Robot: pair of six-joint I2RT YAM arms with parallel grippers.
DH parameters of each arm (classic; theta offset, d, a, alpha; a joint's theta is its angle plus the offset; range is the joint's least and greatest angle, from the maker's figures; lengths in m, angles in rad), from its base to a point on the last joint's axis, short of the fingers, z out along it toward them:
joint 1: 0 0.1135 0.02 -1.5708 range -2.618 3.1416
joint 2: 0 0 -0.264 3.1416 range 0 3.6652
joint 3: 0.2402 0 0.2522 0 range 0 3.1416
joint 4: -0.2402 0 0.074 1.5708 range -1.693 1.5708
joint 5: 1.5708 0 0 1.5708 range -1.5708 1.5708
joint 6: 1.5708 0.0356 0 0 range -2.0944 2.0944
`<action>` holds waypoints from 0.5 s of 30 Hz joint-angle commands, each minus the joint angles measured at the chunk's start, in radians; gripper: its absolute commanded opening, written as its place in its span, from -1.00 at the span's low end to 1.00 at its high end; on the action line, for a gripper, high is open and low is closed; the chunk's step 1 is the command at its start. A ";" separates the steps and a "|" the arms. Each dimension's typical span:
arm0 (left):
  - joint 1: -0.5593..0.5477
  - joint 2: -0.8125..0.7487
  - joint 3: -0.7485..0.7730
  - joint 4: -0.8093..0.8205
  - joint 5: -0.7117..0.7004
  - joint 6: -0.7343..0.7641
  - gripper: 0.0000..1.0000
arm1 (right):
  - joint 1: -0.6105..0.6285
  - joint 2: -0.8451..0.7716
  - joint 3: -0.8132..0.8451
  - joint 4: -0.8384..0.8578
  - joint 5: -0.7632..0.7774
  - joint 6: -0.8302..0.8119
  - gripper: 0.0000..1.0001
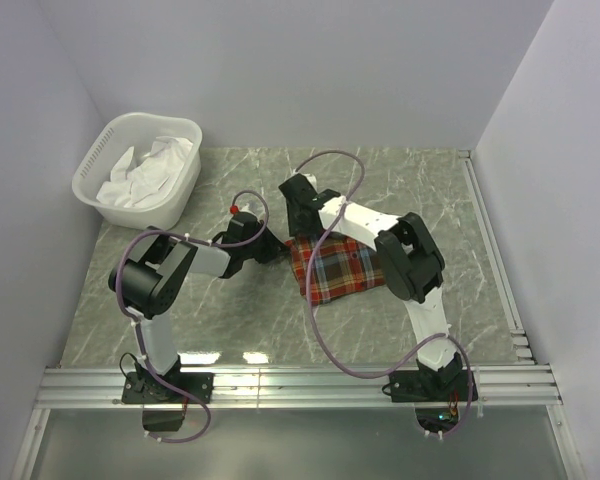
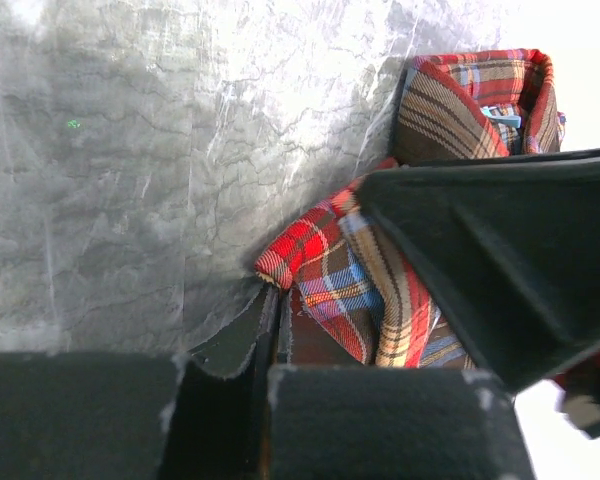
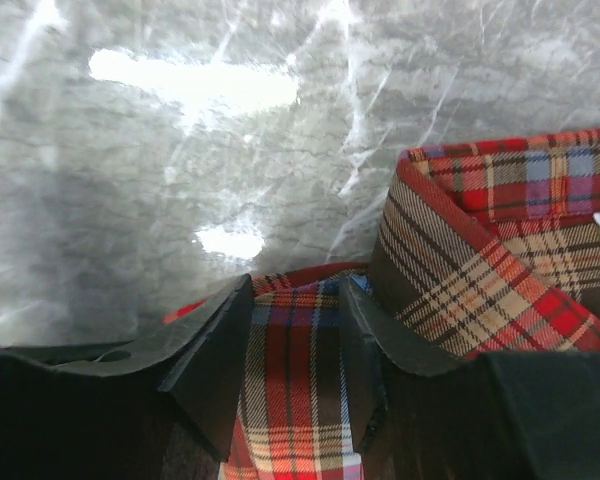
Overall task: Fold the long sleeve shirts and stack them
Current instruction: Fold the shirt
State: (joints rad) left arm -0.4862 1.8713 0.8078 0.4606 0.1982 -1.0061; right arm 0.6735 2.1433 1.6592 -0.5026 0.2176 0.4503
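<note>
One long sleeve shirt (image 1: 338, 268), plaid in red, orange, blue and brown, lies folded in the middle of the marble table. My left gripper (image 1: 277, 247) is at its left edge. In the left wrist view its jaws (image 2: 271, 296) are pressed together, with a red plaid corner of the shirt (image 2: 320, 255) pinched at their tips. My right gripper (image 1: 302, 226) is over the shirt's far left corner. In the right wrist view its jaws (image 3: 297, 300) stand apart, astride a flat band of the shirt (image 3: 295, 400). The collar (image 3: 480, 250) lies just to the right.
A white basket (image 1: 145, 214) holding crumpled white cloth (image 1: 145, 172) stands at the far left. Metal rails run along the near edge (image 1: 300, 384) and the right side (image 1: 492, 245). White walls enclose the table. The right arm's dark body (image 2: 500, 270) fills the right of the left wrist view.
</note>
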 commanded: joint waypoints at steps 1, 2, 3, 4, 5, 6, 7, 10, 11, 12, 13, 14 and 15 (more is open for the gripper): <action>-0.005 0.009 -0.010 0.032 0.003 0.029 -0.98 | 0.020 0.010 0.057 -0.033 0.068 -0.009 -0.07; -0.005 0.009 -0.012 0.032 0.003 0.029 -0.99 | 0.030 0.010 0.062 -0.039 0.077 -0.009 -0.07; -0.005 0.011 -0.013 0.030 0.003 0.029 -0.99 | 0.035 0.003 0.060 -0.033 0.081 -0.018 -0.07; -0.005 0.011 -0.013 0.032 0.001 0.027 -0.99 | 0.040 -0.003 0.057 -0.030 0.089 -0.022 -0.07; -0.005 0.012 -0.016 0.035 0.001 0.027 -0.99 | 0.052 -0.006 0.059 -0.028 0.094 -0.027 -0.07; -0.003 0.012 -0.018 0.035 0.003 0.024 -0.99 | 0.054 -0.005 0.062 -0.039 0.100 -0.028 -0.06; -0.005 0.014 -0.016 0.035 0.003 0.024 -0.99 | 0.054 -0.003 0.077 -0.048 0.104 -0.030 -0.04; -0.005 0.014 -0.016 0.032 0.003 0.023 -0.99 | 0.060 -0.005 0.079 -0.056 0.115 -0.041 0.00; -0.003 0.014 -0.018 0.032 0.001 0.024 -0.99 | 0.061 -0.005 0.079 -0.056 0.117 -0.044 0.00; -0.003 0.012 -0.018 0.030 0.000 0.024 -0.99 | 0.064 -0.002 0.080 -0.066 0.114 -0.045 0.03; -0.003 0.012 -0.018 0.030 0.000 0.024 -0.99 | 0.064 0.000 0.079 -0.071 0.115 -0.048 0.04; -0.003 0.014 -0.018 0.030 0.000 0.023 -0.99 | 0.067 -0.002 0.077 -0.073 0.118 -0.050 0.04; -0.005 0.014 -0.018 0.030 0.003 0.021 -0.99 | 0.075 0.000 0.073 -0.070 0.124 -0.059 0.04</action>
State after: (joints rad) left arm -0.4862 1.8748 0.8043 0.4744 0.1978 -1.0069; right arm 0.7357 2.1521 1.7016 -0.5533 0.2989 0.4118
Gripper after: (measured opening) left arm 0.030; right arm 0.518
